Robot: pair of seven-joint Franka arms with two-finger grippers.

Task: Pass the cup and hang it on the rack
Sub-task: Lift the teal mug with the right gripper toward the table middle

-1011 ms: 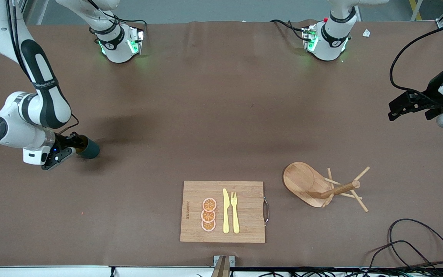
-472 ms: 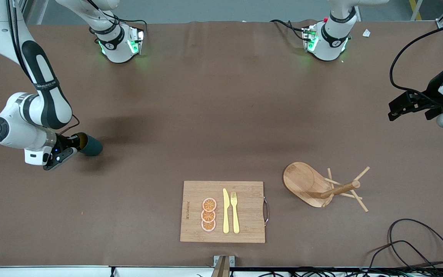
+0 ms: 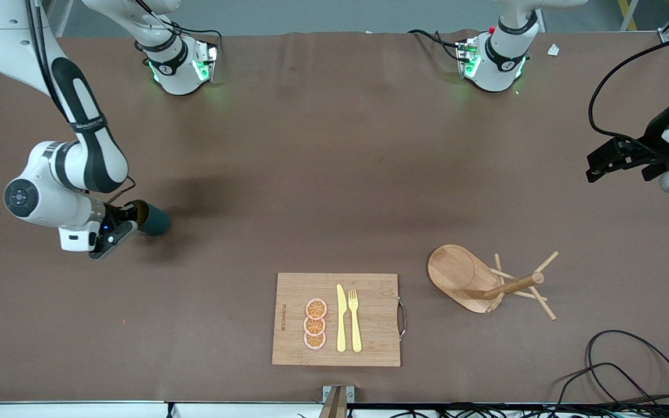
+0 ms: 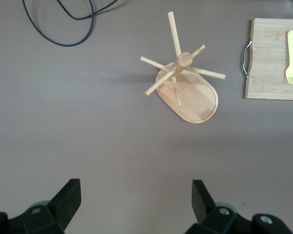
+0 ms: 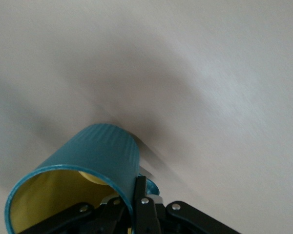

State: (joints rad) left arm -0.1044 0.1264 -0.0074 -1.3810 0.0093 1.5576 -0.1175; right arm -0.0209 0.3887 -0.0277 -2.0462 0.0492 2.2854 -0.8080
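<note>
The dark teal ribbed cup [image 3: 153,219] hangs tipped on its side just above the table at the right arm's end. My right gripper [image 3: 131,218] is shut on its rim. In the right wrist view, one finger sits inside the yellowish wall of the cup [image 5: 95,156] and the other outside it, where my right gripper [image 5: 133,204] pinches. The wooden rack [image 3: 488,281] stands toward the left arm's end, its oval base and angled pegs showing. My left gripper [image 3: 593,168] waits open and empty in the air. In its own view my left gripper [image 4: 136,195] looks down on the rack [image 4: 185,83].
A wooden cutting board [image 3: 337,319] with orange slices, a yellow knife and a fork lies near the front edge, beside the rack. Black cables [image 3: 619,366] loop at the front corner by the left arm's end. Both arm bases stand along the table's back edge.
My right gripper has closed on the cup's rim. It has carried the cup a short way toward the left arm's end of the table. The left arm has not moved.
</note>
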